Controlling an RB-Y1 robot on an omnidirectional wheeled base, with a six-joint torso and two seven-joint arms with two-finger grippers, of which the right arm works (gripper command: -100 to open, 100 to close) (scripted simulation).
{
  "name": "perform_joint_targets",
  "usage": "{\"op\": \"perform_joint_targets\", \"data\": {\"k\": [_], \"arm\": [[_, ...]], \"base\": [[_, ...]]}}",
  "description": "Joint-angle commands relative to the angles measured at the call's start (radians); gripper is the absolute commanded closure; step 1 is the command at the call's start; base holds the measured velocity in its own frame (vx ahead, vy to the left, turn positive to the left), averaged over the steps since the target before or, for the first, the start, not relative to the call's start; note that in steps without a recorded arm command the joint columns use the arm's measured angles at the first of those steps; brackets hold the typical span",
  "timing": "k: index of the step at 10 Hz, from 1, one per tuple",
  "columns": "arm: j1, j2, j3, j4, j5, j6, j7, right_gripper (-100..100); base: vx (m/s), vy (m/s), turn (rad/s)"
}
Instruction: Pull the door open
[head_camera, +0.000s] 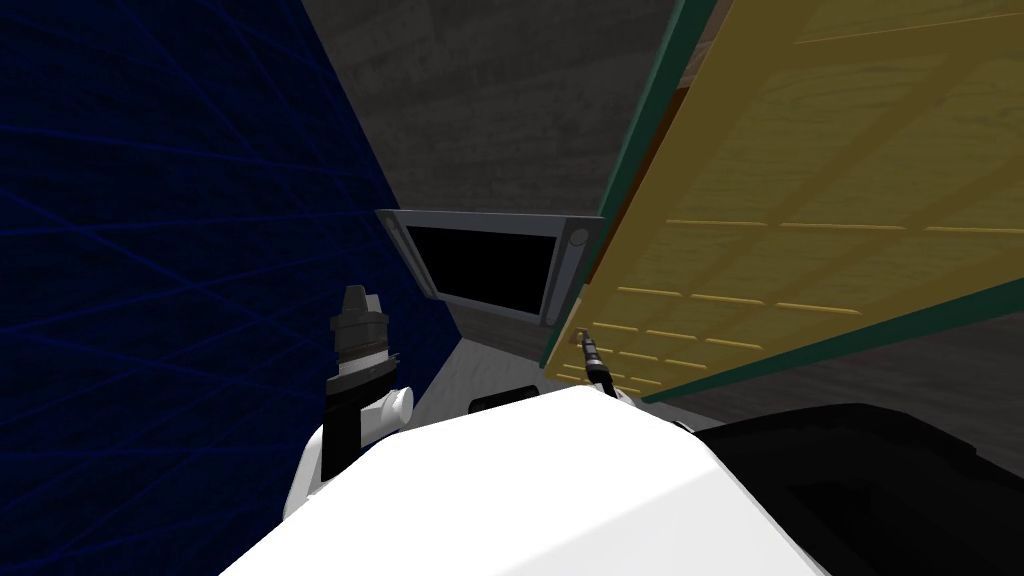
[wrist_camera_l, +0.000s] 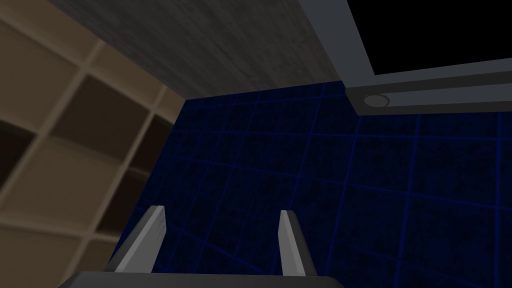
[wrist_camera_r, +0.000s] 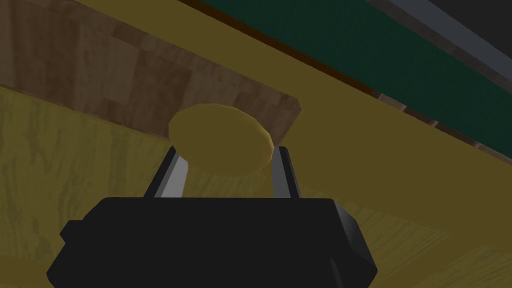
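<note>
Right wrist view, right pincer (wrist_camera_r: 226, 150) clasping yellow knob (wrist_camera_r: 220, 135), tips hidden

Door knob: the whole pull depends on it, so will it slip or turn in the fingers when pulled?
The door knob looks round and smooth, so it may turn or slip. The right gripper has its fingers at the knob's sides, reaching past the wider disc, which probably catches them. The door looks big and rigid, so it is likely heavy.
</note>
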Motion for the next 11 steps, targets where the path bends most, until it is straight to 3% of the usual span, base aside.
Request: {"op": "perform_joint_targets", "data": {"k": [1, 11], "arm": [[0.004, 0.005, 0.007, -0.004, -0.003, 0.004, -0.029, 100], [-0.018, 0.007, 0.049, 0.001, -0.058, 0.012, -0.278, 100]], "base": [[-0.029, -0.012, 0.019], [-0.039, -0.012, 0.021]]}}
